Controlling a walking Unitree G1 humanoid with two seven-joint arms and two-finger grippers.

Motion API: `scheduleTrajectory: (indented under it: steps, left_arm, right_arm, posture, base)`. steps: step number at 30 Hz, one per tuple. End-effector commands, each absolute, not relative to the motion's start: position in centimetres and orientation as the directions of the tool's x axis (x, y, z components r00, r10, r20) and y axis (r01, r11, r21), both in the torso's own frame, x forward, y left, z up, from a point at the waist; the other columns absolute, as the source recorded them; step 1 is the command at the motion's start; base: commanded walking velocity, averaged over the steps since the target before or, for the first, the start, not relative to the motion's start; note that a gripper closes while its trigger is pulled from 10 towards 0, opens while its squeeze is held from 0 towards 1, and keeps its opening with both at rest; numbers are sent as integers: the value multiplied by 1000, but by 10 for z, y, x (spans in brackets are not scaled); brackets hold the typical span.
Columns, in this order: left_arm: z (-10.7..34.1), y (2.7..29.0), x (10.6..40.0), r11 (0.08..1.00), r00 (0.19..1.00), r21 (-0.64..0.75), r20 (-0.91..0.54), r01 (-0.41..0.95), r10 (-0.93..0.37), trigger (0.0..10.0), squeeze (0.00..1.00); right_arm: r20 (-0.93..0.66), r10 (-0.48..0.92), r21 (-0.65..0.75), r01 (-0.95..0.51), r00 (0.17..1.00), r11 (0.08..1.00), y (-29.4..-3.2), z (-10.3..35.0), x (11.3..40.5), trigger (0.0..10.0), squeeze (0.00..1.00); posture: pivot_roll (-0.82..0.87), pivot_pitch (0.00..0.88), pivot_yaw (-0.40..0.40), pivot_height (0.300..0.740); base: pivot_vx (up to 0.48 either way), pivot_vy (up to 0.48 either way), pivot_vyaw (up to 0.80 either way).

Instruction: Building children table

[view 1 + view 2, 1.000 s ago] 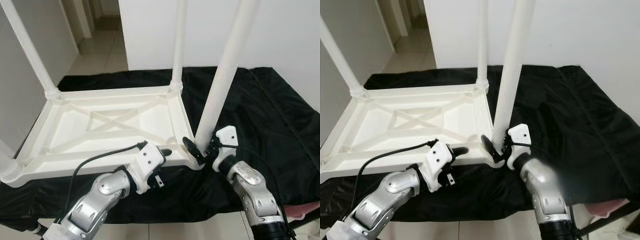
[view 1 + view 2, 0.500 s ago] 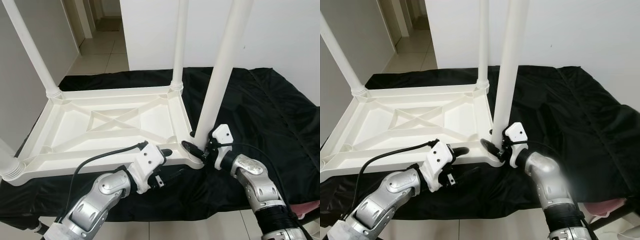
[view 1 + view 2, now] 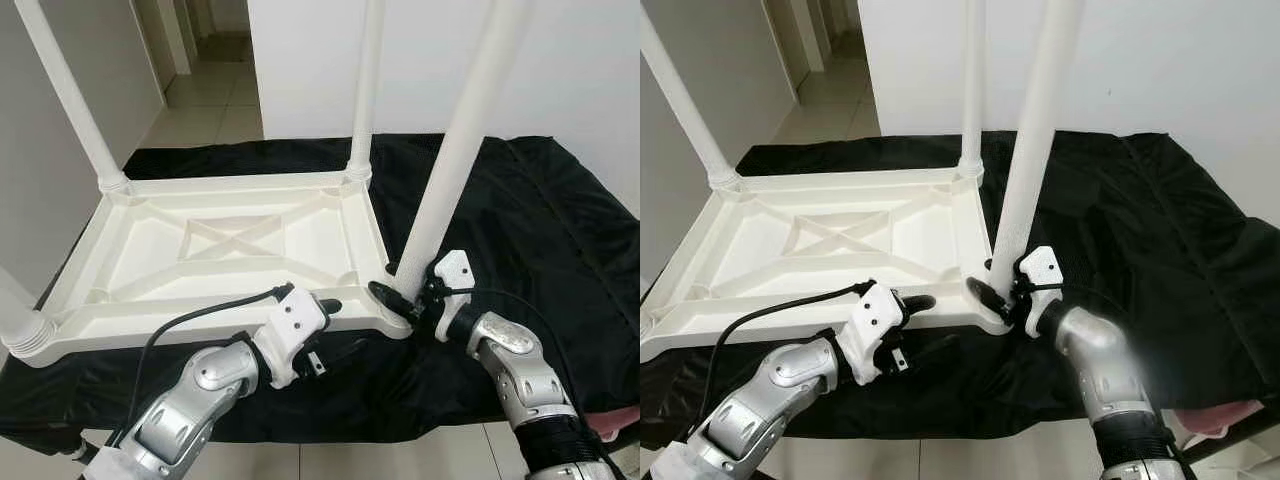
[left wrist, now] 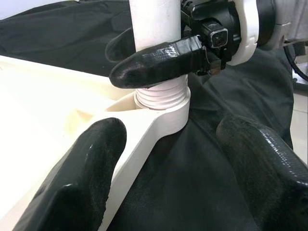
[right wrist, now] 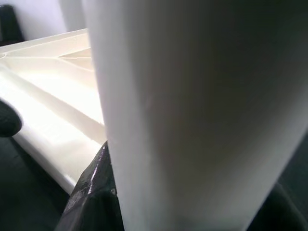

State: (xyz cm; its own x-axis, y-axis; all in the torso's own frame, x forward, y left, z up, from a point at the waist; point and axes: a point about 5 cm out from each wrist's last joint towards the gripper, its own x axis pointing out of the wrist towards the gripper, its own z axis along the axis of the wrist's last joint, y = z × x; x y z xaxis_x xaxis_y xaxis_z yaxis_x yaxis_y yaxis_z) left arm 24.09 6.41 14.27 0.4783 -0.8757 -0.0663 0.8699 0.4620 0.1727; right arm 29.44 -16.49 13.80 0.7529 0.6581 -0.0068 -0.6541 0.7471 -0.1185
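Note:
A white plastic children's table (image 3: 230,250) lies upside down on a black cloth, with its legs standing up. My right gripper (image 3: 400,295) is shut on the near right leg (image 3: 455,150), just above its socket (image 4: 161,103). One of its fingers (image 4: 154,62) presses across the leg. My left gripper (image 3: 335,328) is open and straddles the table's near rim, left of that corner. One finger (image 4: 86,173) lies over the rim and the other (image 4: 260,168) over the cloth.
The black cloth (image 3: 540,230) covers a low platform whose front edge runs just below my arms. A white wall stands behind, and a tiled hallway (image 3: 215,90) opens at the far left. Something pink (image 3: 615,420) shows at the near right.
The view has shifted slightly. My right gripper keeps its hold on the leg. The lower finger of my left gripper now reaches further out in front of the rim.

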Motion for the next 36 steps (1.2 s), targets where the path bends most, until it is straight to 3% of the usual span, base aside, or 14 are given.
scheduleTrajectory:
  steps: [1,5,10,12,14,19,26,27,28,29,36]
  left_arm:
    - [138,64,234,372,390,158,-102,915,-915,10000,0]
    - [136,62,232,366,383,153,-106,918,-918,10000,0]
    - [136,62,232,363,380,152,-106,919,-919,10000,0]
    - [135,62,232,357,375,153,-109,922,-921,10000,0]
    - [135,62,232,357,375,153,-109,922,-921,10000,0]
    - [136,62,232,352,370,156,-111,923,-922,10000,0]
    - [136,62,233,351,370,158,-112,923,-922,10000,0]
    - [136,62,233,350,369,158,-112,923,-923,10000,0]
    - [136,62,233,350,369,158,-112,923,-923,10000,0]
    - [136,62,233,349,368,158,-113,924,-923,10000,0]
    - [137,63,233,352,372,163,-113,922,-921,10000,0]
  right_arm:
    - [-4,603,-71,-602,797,795,-166,136,292,10000,0]
    - [6,469,-55,-468,883,882,-160,132,287,10000,0]
    - [-4,398,-38,-398,917,916,-156,128,285,10000,0]
    - [-16,287,-12,-287,958,958,-147,123,278,10000,0]
    - [-16,287,-12,-287,958,958,-147,123,278,10000,0]
    - [-39,120,48,-118,992,992,-137,119,271,10000,0]
    - [-36,94,70,-91,995,993,-122,122,270,10000,0]
    - [-27,99,73,-97,995,993,-120,124,270,10000,173]
    - [-27,99,73,-97,995,993,-120,124,270,10000,173]
    - [-16,107,83,-105,994,991,-119,126,270,10000,1000]
    - [0,188,54,-188,982,981,-126,133,273,10000,1000]
  posture:
    - [-68,29,54,740]
    - [-72,20,49,740]
    - [-72,17,50,740]
    - [-74,12,52,740]
    - [-74,12,52,740]
    - [-71,11,52,740]
    - [-71,9,64,740]
    - [-71,9,64,740]
    - [-71,9,64,740]
    - [-71,9,64,740]
    - [-65,14,58,740]
  base:
    - [0,0,0]
    - [0,0,0]
    - [0,0,0]
    - [0,0,0]
    - [0,0,0]
    - [0,0,0]
    - [0,0,0]
    - [0,0,0]
    - [0,0,0]
    - [0,0,0]
    - [0,0,0]
